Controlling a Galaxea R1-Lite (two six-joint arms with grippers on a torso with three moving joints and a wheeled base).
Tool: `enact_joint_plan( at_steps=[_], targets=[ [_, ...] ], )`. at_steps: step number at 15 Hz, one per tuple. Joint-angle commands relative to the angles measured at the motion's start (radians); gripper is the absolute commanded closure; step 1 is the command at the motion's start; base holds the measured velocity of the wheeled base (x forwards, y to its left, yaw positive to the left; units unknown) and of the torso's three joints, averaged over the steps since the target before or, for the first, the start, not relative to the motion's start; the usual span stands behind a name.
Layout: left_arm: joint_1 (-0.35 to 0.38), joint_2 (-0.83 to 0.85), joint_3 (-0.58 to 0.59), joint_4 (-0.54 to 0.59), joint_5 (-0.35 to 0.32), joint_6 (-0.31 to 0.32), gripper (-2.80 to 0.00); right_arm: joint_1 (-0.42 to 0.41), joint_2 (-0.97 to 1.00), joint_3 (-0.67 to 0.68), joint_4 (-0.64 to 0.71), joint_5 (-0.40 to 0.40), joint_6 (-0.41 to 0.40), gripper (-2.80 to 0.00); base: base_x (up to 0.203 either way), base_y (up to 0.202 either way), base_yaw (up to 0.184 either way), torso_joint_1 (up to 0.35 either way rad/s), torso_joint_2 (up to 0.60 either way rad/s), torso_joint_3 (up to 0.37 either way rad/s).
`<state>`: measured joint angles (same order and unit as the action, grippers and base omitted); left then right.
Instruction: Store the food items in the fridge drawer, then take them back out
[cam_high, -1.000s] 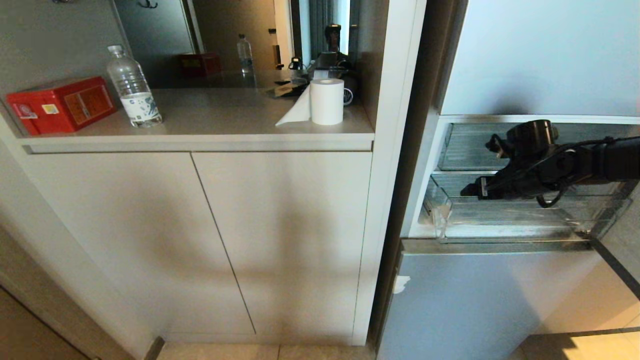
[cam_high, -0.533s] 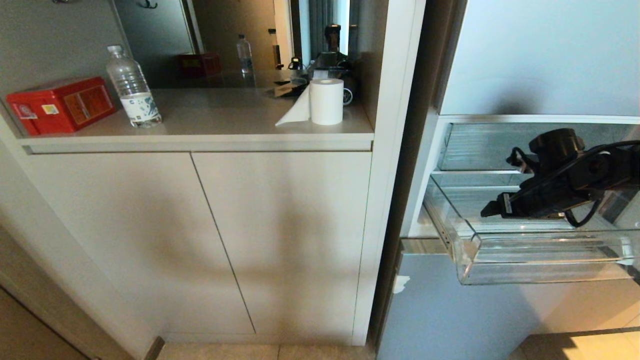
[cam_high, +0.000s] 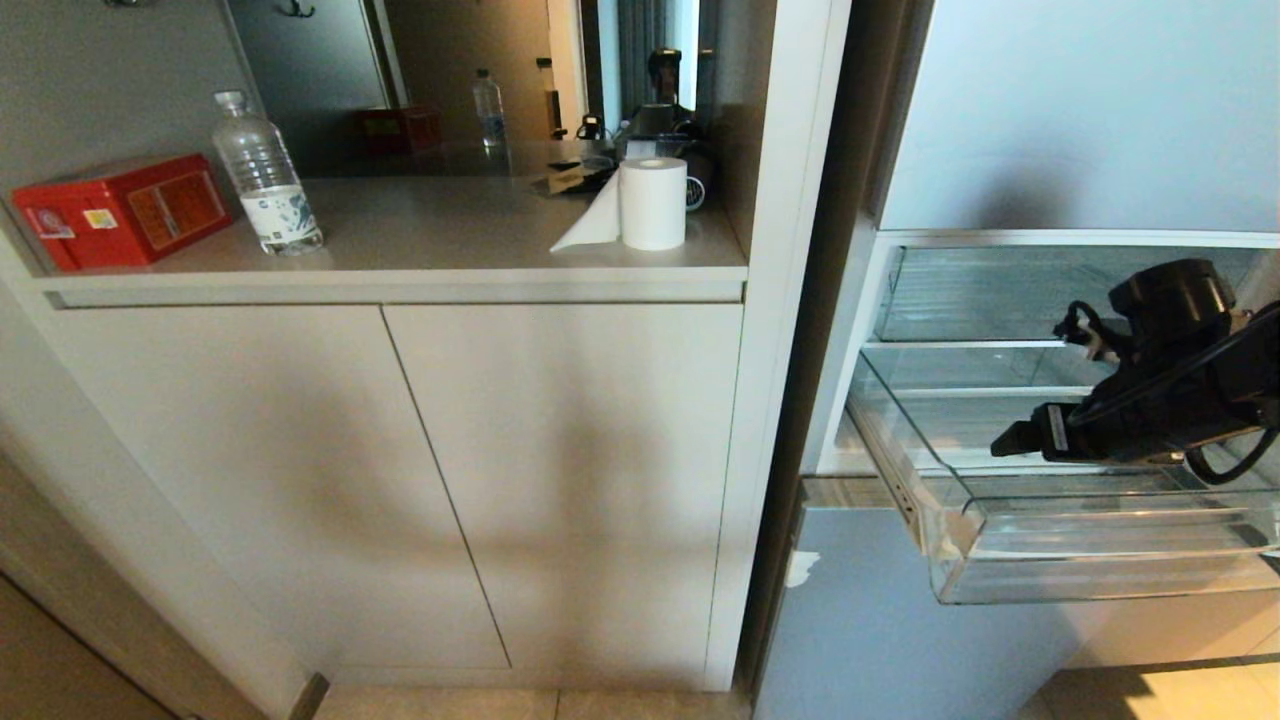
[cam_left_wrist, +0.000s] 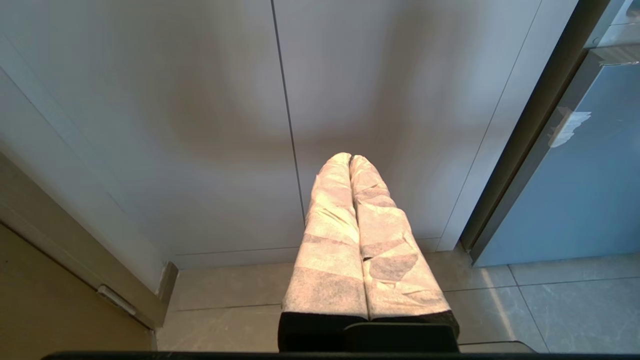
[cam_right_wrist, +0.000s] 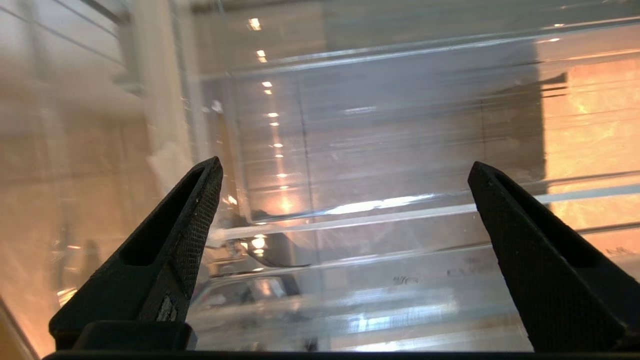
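The fridge drawer (cam_high: 1100, 575), a clear plastic bin with a thick front lip, stands pulled far out of the pale blue-grey fridge. In the head view nothing lies in the part of it that shows. My right gripper (cam_high: 1012, 441) hangs over the drawer's inside, pointing left. In the right wrist view the right gripper (cam_right_wrist: 346, 167) is open, its black fingers spread wide above the drawer's ribbed clear base (cam_right_wrist: 380, 280), nothing between them. The food items are out of view. My left gripper (cam_left_wrist: 350, 158) is shut and parked low, facing the cabinet doors.
A second clear drawer (cam_high: 960, 290) sits just above, pushed in. The flat pale-blue bottom door (cam_high: 900, 620) is below. Left of the fridge, a counter (cam_high: 420, 275) bears a red box (cam_high: 120, 208), a water bottle (cam_high: 265, 175) and a paper roll (cam_high: 652, 202).
The fridge drawer has slid out toward me, from nearly shut to far out. My right gripper has drawn back to the right and lower with it, staying open.
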<state>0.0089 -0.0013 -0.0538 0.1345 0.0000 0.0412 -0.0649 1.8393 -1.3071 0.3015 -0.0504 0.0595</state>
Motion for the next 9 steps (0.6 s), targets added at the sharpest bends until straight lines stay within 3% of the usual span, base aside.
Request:
enact_joint_plan(
  at_steps=[1, 5, 6, 9],
  targets=[
    [0.000, 0.000, 0.000, 0.001, 0.000, 0.000, 0.00, 0.000, -0.072, 0.006, -0.004, 0.003, 0.029, -2.80, 0.000, 0.000, 0.000, 0.000, 0.00, 0.000],
    [0.000, 0.000, 0.000, 0.001, 0.000, 0.000, 0.00, 0.000, -0.231, 0.098, -0.118, 0.018, 0.055, -2.80, 0.000, 0.000, 0.000, 0.000, 0.00, 0.000],
    [0.000, 0.000, 0.000, 0.001, 0.000, 0.000, 0.00, 0.000, -0.293, 0.134, -0.127, 0.019, 0.055, 0.00, 0.000, 0.000, 0.000, 0.000, 0.00, 0.000],
    [0.000, 0.000, 0.000, 0.001, 0.000, 0.000, 0.00, 0.004, -0.542, 0.276, -0.136, 0.032, 0.051, 0.00, 0.000, 0.000, 0.000, 0.000, 0.00, 0.000]
  ],
)
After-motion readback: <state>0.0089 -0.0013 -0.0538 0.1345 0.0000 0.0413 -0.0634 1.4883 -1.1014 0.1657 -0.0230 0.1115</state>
